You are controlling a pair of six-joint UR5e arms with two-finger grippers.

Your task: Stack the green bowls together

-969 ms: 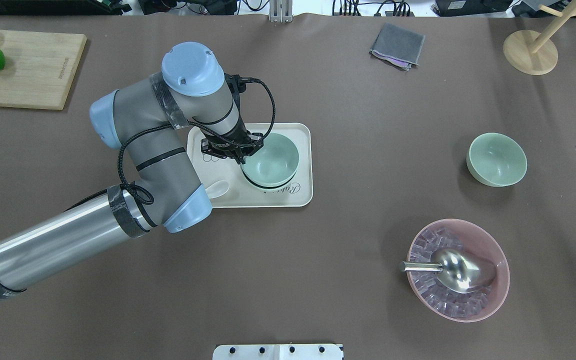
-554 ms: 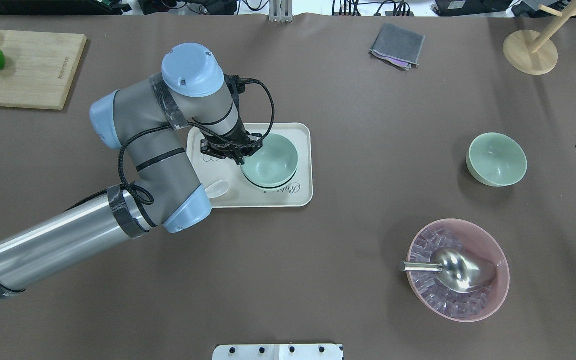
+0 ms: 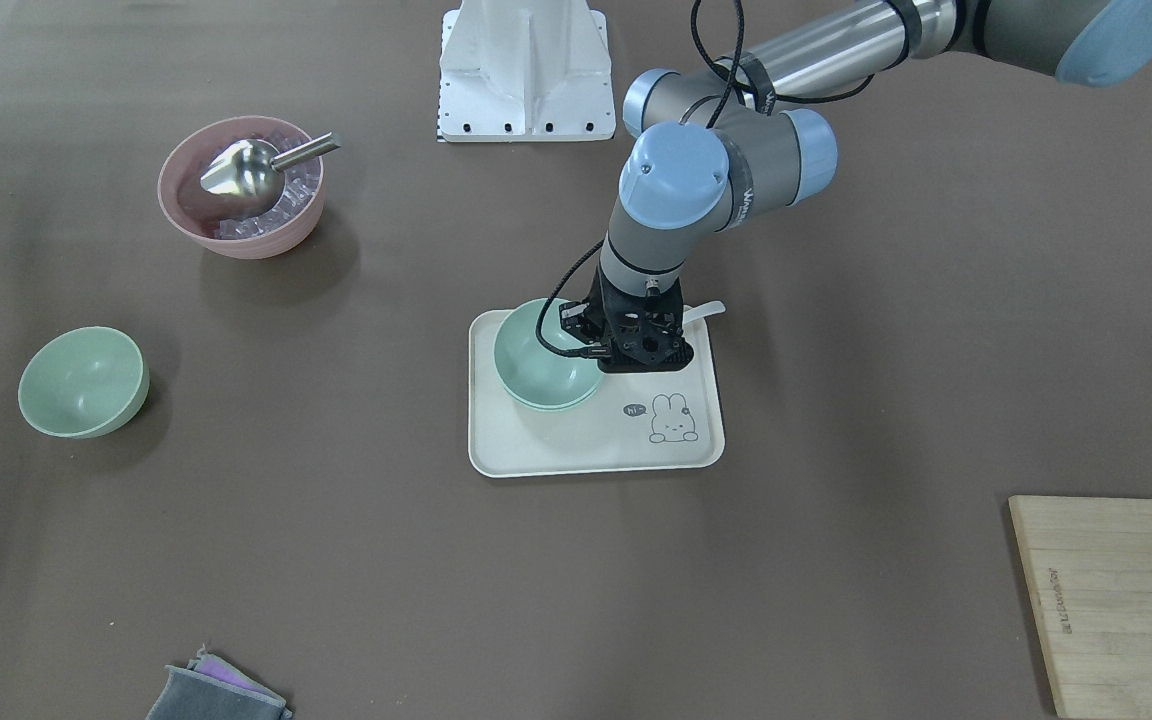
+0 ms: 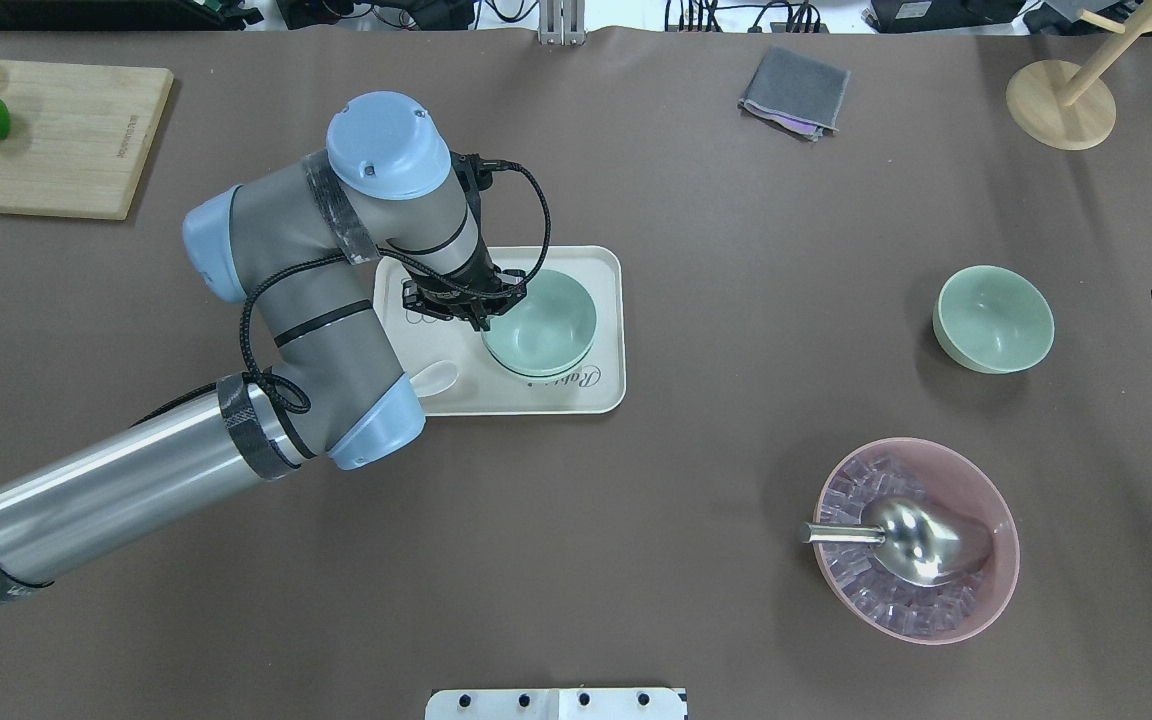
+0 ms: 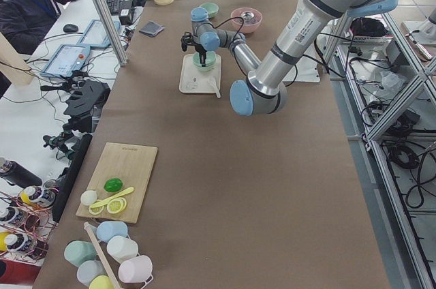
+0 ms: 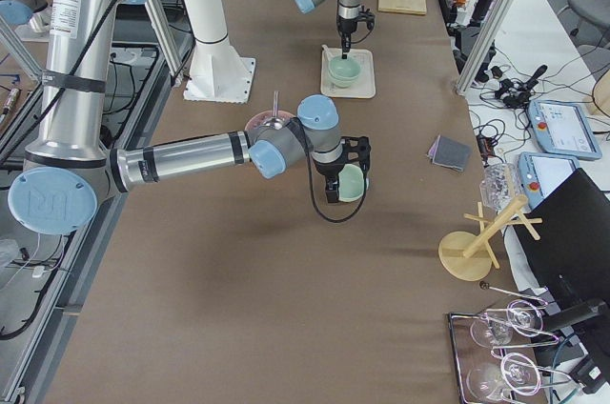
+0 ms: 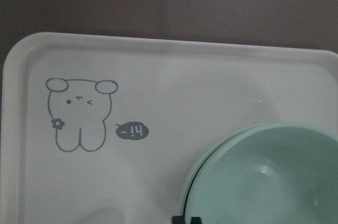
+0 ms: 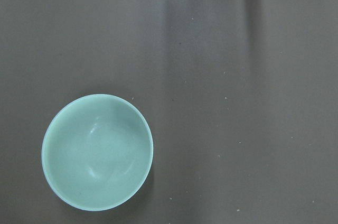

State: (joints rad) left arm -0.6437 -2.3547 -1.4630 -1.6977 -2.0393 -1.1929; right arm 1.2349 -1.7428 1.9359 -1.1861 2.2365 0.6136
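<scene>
Two green bowls [image 4: 541,320] sit nested on the cream tray [image 4: 601,262]; the left wrist view shows their double rim [image 7: 269,176]. My left gripper [image 4: 492,318] points straight down at their left rim and is shut on the upper bowl; both fingertips show at the rim. The third green bowl [image 4: 993,318] stands alone on the table to the right and shows empty in the right wrist view [image 8: 97,151]. My right gripper [image 6: 334,192] hangs to the right of that bowl, apart from it. I cannot tell whether it is open or shut.
A pink bowl [image 4: 916,540] with ice cubes and a metal scoop stands in front of the lone bowl. A white spoon [image 4: 436,377] lies on the tray's near left corner. Cutting board [image 4: 46,140] far left, grey cloth [image 4: 794,92], wooden stand [image 4: 1061,105] at the back.
My left gripper has lowered the held bowl a little, so it sits deeper in the bowl beneath. The lone bowl has not moved.
</scene>
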